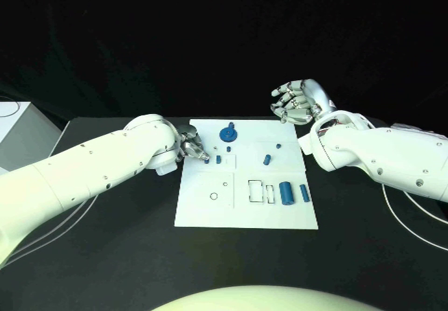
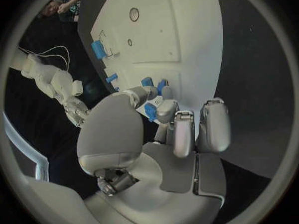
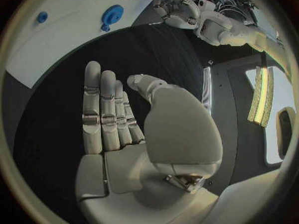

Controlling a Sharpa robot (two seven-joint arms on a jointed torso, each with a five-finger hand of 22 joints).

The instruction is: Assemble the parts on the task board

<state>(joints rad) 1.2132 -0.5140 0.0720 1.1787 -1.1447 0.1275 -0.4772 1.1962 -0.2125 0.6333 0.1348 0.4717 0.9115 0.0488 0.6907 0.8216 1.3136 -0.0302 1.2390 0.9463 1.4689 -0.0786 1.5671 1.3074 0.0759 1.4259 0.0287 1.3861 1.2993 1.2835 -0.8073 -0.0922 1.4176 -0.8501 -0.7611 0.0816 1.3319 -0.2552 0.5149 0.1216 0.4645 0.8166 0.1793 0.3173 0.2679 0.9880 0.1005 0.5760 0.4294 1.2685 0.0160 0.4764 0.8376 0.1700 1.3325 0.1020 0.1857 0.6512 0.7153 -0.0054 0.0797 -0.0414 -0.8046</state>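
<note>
The white task board [image 1: 245, 208] lies in the middle of the black table. My left hand [image 1: 193, 149] sits at the board's far left edge, and in the left wrist view its thumb and a finger pinch a small blue part [image 2: 151, 111]. Two short blue pegs [image 1: 219, 159] stand on the board just beside that hand. A round blue gear-like part [image 1: 228, 134] sits near the far edge, also seen as the gear-like part [image 3: 112, 15]. A large blue cylinder [image 1: 287, 193] and a thinner one [image 1: 303, 192] lie at the right. My right hand [image 1: 294, 102] hovers past the far right corner, holding nothing.
A white box [image 1: 23, 133] with a cable stands at the table's left edge. Thin cables [image 1: 411, 217] trail over the table under my right arm. The board has rectangular slots [image 1: 256, 191] and a round hole [image 1: 213, 195] in its near half.
</note>
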